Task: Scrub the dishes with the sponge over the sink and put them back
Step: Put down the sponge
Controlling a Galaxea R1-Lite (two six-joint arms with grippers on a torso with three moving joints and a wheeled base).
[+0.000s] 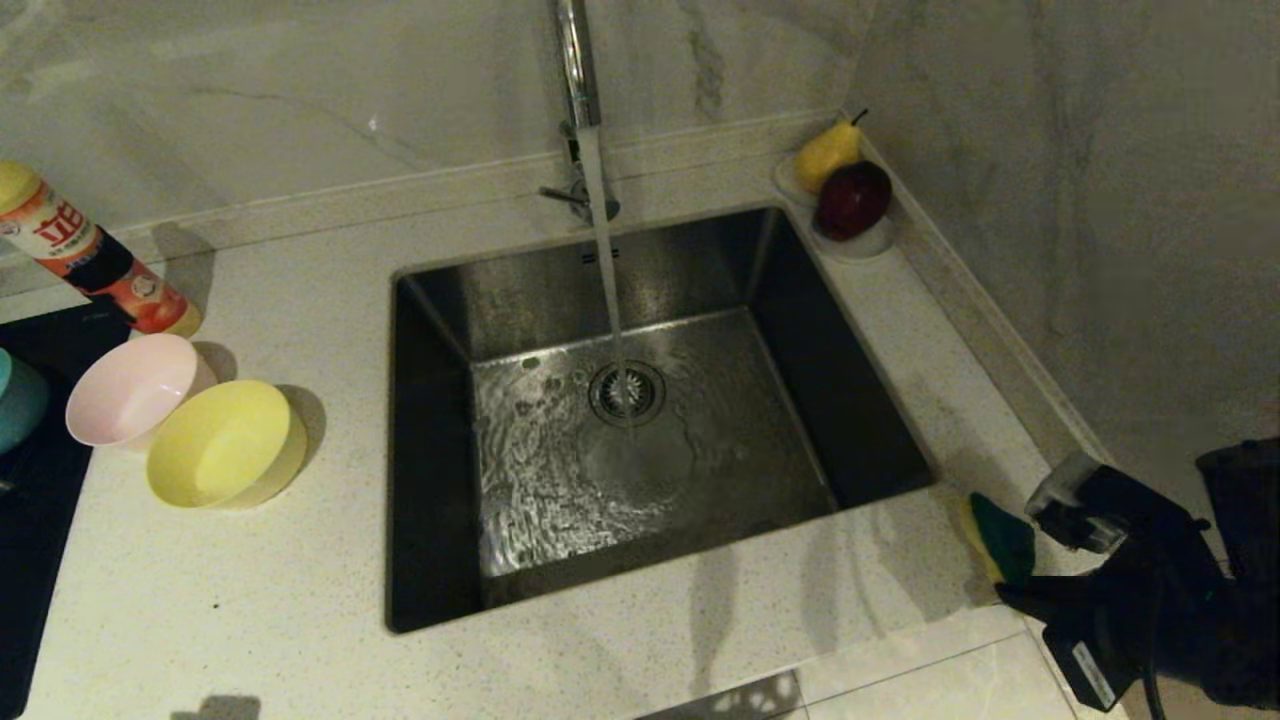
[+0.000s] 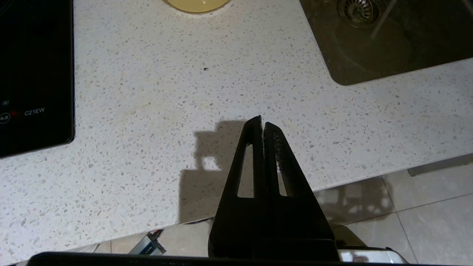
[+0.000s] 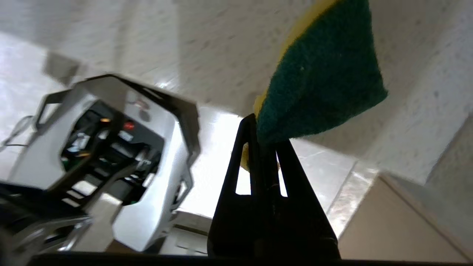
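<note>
Sponge: clamped in right gripper, beside sink. Pink bowl, yellow bowl: on counter, apparently unscrubbed. Left gripper: closed, empty, parked.

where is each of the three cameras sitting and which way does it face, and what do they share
Head view: on the head, looking forward and down at the sink with its tap running; the right gripper shows, shut on the sponge.
Left wrist view: behind the shut left gripper, facing the countertop.
Right wrist view: behind the right gripper, looking along its fingers at the pinched sponge.
Shared: the yellow bowl shows in the head and left wrist views; the sponge in the head and right wrist views.
</note>
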